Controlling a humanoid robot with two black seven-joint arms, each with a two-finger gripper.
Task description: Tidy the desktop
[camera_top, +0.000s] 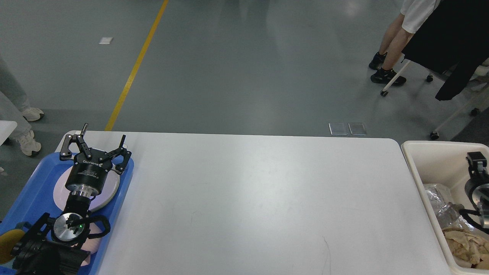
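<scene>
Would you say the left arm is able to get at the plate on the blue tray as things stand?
Probably yes. The left gripper hangs open directly over the plate on the tray, and nothing shows between them. Its own body hides most of the plate, so what lies underneath cannot be checked.

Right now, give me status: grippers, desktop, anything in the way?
Left gripper open, empty, over the plate in the blue tray. Right gripper over the bin, state unclear. Desktop bare, nothing in the way.
</scene>
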